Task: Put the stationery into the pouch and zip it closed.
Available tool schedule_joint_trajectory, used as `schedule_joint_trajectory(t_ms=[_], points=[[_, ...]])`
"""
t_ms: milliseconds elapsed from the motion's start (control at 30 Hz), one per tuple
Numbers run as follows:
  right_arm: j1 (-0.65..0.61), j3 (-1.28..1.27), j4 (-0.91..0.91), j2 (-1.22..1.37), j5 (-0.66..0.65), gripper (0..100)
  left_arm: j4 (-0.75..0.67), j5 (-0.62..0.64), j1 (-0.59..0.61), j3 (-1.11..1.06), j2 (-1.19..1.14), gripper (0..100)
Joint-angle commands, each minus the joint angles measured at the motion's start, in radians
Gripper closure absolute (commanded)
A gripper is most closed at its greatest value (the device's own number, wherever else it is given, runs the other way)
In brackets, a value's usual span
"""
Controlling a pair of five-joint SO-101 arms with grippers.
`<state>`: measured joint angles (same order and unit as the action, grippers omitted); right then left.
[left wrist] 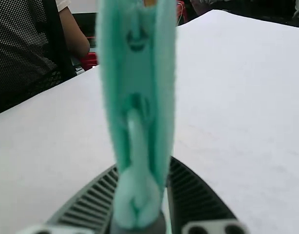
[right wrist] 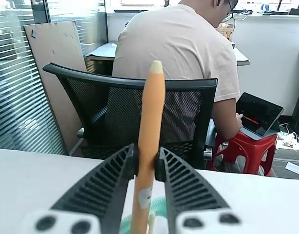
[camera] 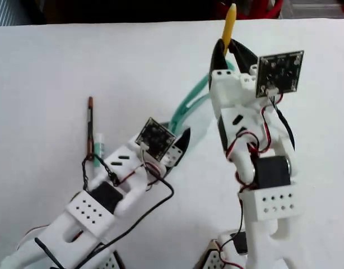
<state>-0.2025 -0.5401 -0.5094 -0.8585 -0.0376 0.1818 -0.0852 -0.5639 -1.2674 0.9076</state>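
Presently, right gripper (right wrist: 144, 161) clamps the yellow pen (right wrist: 152, 112), left gripper (left wrist: 142, 165) pinches the pouch (left wrist: 135, 73); its narrow mouth could cause a missed insertion.

No legible text, labels or numbers anywhere.
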Motion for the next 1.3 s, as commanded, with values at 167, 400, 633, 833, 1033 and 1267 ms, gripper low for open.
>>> schedule_joint_trajectory(t_ms=[167,400,633,833,1033,1267], points=[[-0.114,0.008,-0.13,-0.065,-0.167,97.9,-0.014,-0.002,0.03,0.009,0.008,90],[-0.122,0.011,-0.179,-0.074,-0.172,82.7,-0.014,-0.002,0.03,0.008,0.008,90],[-0.119,0.011,-0.18,-0.077,-0.172,83.6,-0.014,-0.002,0.03,0.008,0.008,90],[-0.107,-0.005,-0.18,-0.18,-0.172,83.6,-0.014,-0.002,0.031,0.008,0.008,90],[0.059,-0.08,-0.166,-0.225,-0.107,83.6,-0.014,-0.002,0.028,0.005,0.008,90],[0.206,-0.338,0.022,-0.223,-0.002,83.6,-0.009,-0.008,0.025,0.003,0.01,97]])
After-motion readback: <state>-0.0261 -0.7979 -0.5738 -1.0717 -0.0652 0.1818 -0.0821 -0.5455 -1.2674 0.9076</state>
